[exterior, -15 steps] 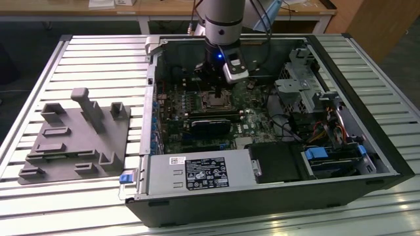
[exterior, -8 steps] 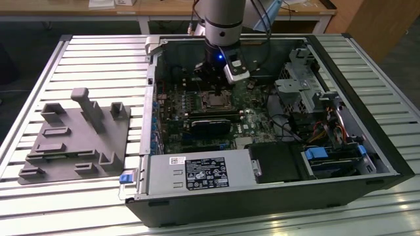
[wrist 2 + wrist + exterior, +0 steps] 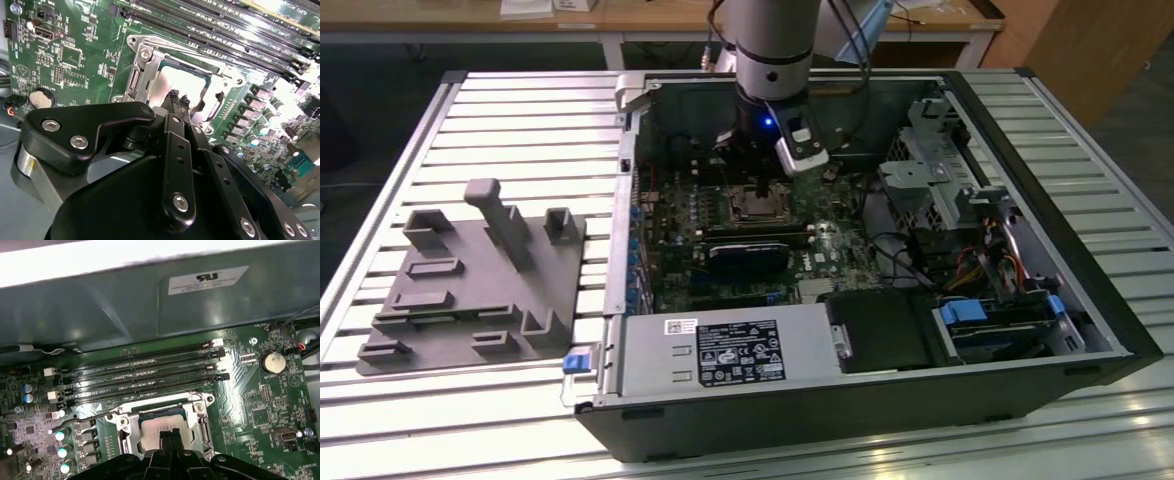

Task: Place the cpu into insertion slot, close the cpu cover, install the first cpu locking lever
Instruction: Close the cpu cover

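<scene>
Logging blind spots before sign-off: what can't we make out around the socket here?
1. Whether the gripper touches the cpu: both wrist views, its own tips cover the spot.
2. Near edge of the cpu cover: first wrist view, gripper body hides it.
3. Insertion slot detail: exterior view, too small, the arm overlaps it.

Slatted metal table [image 3: 520,110], wooden desk [image 3: 654,18] behind

The jaws hide the cpu [image 3: 150,432] at its near edge; the cpu cover [image 3: 127,432] too — partly.
</scene>
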You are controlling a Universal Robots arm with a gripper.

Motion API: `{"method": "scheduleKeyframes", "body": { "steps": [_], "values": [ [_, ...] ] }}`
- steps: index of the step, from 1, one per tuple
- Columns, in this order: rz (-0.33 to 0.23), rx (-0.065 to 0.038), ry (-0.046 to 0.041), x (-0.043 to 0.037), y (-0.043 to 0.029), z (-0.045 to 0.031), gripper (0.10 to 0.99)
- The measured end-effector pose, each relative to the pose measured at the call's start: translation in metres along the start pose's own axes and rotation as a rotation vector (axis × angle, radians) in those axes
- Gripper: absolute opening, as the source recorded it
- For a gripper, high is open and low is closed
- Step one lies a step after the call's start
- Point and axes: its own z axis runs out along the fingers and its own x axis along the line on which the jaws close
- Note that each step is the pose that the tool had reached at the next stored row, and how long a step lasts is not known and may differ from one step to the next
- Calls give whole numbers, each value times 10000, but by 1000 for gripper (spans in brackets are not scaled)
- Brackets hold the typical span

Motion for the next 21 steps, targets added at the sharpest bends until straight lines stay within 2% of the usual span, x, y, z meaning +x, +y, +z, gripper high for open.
{"method": "scheduleKeyframes", "body": {
  "steps": [3, 11, 18, 21],
  "values": [
    [-131, -96, 25, 8, -13, 8, 106],
    [-126, -100, 25, 47, -36, 34, 106],
    [-128, -101, 25, 205, -68, 48, 106],
    [-128, -101, 25, 243, -76, 61, 106]
  ]
}}
